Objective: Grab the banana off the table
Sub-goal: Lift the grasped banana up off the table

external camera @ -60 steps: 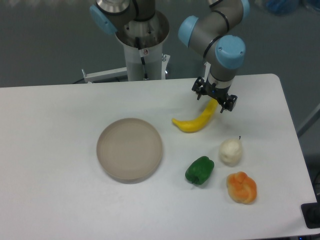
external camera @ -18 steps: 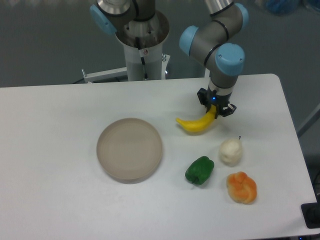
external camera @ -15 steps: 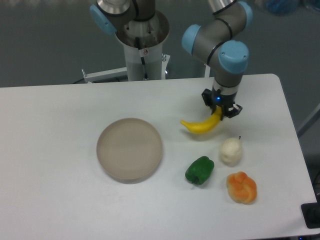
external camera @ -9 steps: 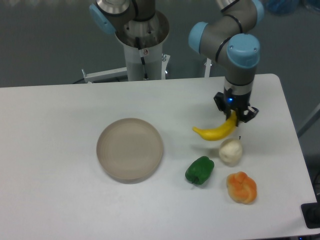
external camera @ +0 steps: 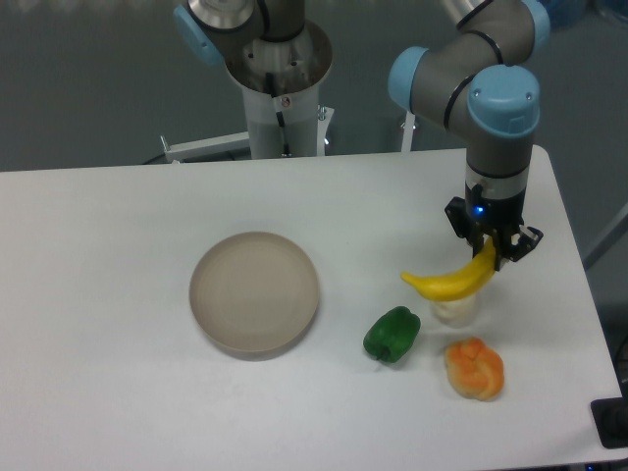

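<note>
The bright yellow curved banana (external camera: 451, 283) hangs in the air above the white table (external camera: 118, 235), at the right side. My gripper (external camera: 490, 244) is shut on the banana's upper right end, and the rest of the fruit points down and left. The banana partly covers a white pear-shaped fruit (external camera: 454, 309) lying under it on the table.
A round beige plate (external camera: 255, 291) lies left of centre. A green pepper (external camera: 392, 334) and a lumpy orange fruit (external camera: 474, 368) sit near the front right. The robot's base column (external camera: 278, 93) stands at the back edge. The table's right edge is close to the gripper.
The gripper closed on the banana's end and lifted it off the table. It has carried it to the right and toward the front, now over the white fruit.
</note>
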You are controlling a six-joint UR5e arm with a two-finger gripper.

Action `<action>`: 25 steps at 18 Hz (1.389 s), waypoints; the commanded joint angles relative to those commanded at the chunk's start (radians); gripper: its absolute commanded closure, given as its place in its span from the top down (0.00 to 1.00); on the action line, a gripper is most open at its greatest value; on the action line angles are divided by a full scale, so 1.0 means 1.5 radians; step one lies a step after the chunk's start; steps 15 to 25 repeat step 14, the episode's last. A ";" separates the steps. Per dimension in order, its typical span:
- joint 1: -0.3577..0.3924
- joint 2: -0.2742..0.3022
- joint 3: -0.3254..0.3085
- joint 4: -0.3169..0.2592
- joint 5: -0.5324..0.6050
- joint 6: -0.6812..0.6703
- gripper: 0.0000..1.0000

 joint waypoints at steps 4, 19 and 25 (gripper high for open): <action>-0.011 -0.017 0.028 0.000 0.003 -0.011 0.34; -0.013 -0.019 0.041 -0.001 0.001 -0.015 0.34; -0.013 -0.019 0.041 -0.001 0.001 -0.015 0.34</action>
